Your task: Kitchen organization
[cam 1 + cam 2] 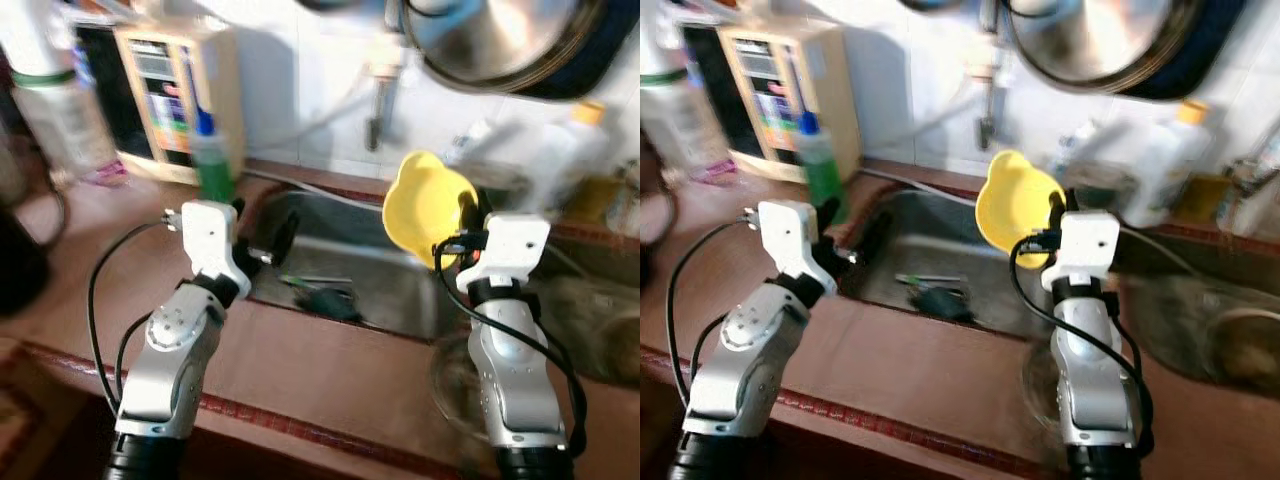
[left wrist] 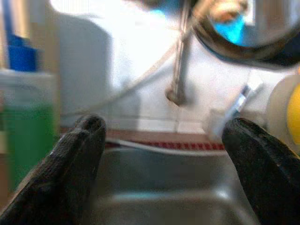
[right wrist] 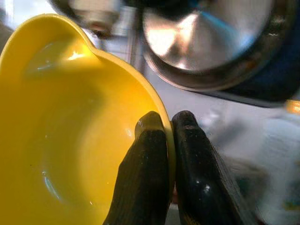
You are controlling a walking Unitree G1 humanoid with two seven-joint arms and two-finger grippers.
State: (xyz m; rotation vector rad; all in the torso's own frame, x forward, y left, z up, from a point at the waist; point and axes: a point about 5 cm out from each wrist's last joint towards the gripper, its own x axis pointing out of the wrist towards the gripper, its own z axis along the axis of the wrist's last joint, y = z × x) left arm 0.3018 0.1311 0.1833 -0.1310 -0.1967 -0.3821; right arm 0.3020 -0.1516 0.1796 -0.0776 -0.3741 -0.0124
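Over the sink (image 1: 390, 290), the right gripper (image 3: 169, 133) has its jaws pinched on the rim of a yellow bowl (image 1: 425, 205), one finger inside, one outside, holding it tilted in the air. It looks light, stiff plastic, maybe slick; the rim is the sensible hold. The left gripper (image 2: 164, 154) hovers at the sink's left edge, jaws wide, beside a green bottle (image 1: 212, 165) on the bench (image 1: 300, 370).

You are looking at a home kitchen. A steel sink (image 1: 380, 280) is set into the brown tabletop (image 1: 330, 370), and a tap (image 1: 378, 95) comes out of the white tiled wall (image 1: 310, 90) above it. A green soap bottle (image 1: 212, 160) stands beside the sink. A large steel pan (image 1: 500, 40) hangs on the wall. A white jug with a yellow cap (image 1: 560, 150) stands behind the sink, blurred.
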